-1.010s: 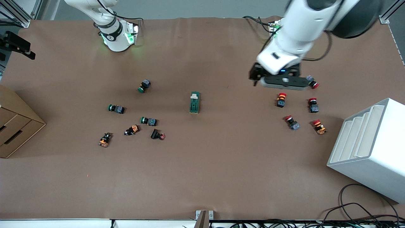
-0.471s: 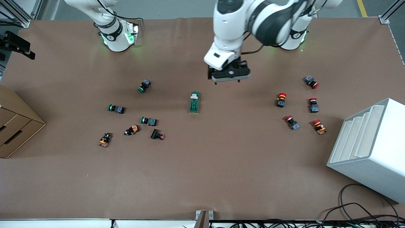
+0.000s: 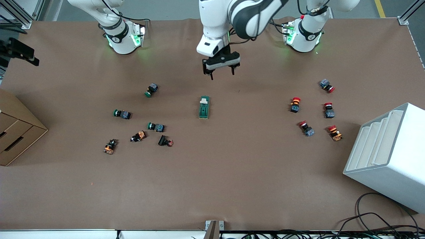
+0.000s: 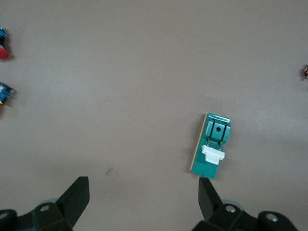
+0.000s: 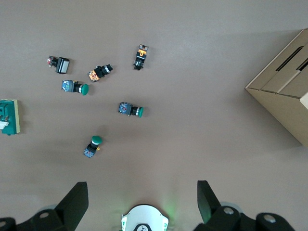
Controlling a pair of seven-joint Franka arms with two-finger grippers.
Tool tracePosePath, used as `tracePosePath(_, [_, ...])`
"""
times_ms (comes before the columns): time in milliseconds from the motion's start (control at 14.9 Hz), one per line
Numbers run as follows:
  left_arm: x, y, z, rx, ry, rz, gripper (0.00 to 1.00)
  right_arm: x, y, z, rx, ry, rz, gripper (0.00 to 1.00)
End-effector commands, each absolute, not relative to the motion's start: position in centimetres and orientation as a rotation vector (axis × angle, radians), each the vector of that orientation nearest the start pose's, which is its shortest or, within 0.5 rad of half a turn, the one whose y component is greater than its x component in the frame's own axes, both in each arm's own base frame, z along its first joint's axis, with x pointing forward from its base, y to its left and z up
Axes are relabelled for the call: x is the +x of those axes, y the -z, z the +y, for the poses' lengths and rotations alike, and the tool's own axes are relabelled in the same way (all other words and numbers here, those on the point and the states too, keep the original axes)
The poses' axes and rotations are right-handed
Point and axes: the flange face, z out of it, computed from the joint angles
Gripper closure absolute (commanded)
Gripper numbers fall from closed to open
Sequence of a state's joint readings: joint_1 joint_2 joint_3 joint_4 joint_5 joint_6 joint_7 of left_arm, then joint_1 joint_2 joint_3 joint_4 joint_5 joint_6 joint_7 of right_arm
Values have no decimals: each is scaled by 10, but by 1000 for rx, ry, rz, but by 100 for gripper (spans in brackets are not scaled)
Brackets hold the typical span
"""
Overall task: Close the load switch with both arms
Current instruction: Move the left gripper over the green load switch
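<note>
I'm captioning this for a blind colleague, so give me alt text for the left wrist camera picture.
A small green load switch with a white lever lies on a brown table, just ahead of one of the left gripper's two open black fingers. Parts of small push-buttons show at the picture's edges.

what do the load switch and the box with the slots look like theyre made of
Load switch: likely moulded plastic, a matte dark green body with a cream lever tab, and a tan base edge showing in the left wrist view. Slotted white box: smooth, evenly white walls, probably plastic or painted sheet; the look leaves that open.
</note>
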State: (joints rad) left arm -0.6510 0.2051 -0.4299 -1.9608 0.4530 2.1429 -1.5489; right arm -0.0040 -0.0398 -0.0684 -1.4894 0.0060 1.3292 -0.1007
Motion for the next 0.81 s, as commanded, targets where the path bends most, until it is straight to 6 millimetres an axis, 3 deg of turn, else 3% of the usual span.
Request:
tracePosePath(0, [278,-342,-522,-3014,558,-387,0,545,-626,-43,-3117,-226,-49,0])
tracePosePath(269, [241,-262,-547,-2979,820,-420,0,571,-590,-49,-3121,-258,-36,0])
tracePosePath(404, [220,-236,-559,-2995,979,-356,0,572,-588,-59,-3128,-258,-14,0])
tracePosePath(606, [192,-207,-568,-3005,1129,-113,0,571,-588,-73,-3128,-244,1,0])
tracePosePath(740, [188,-181,-567,-2969,1251,118,0,570,-586,-71,-3126,-257,51,0])
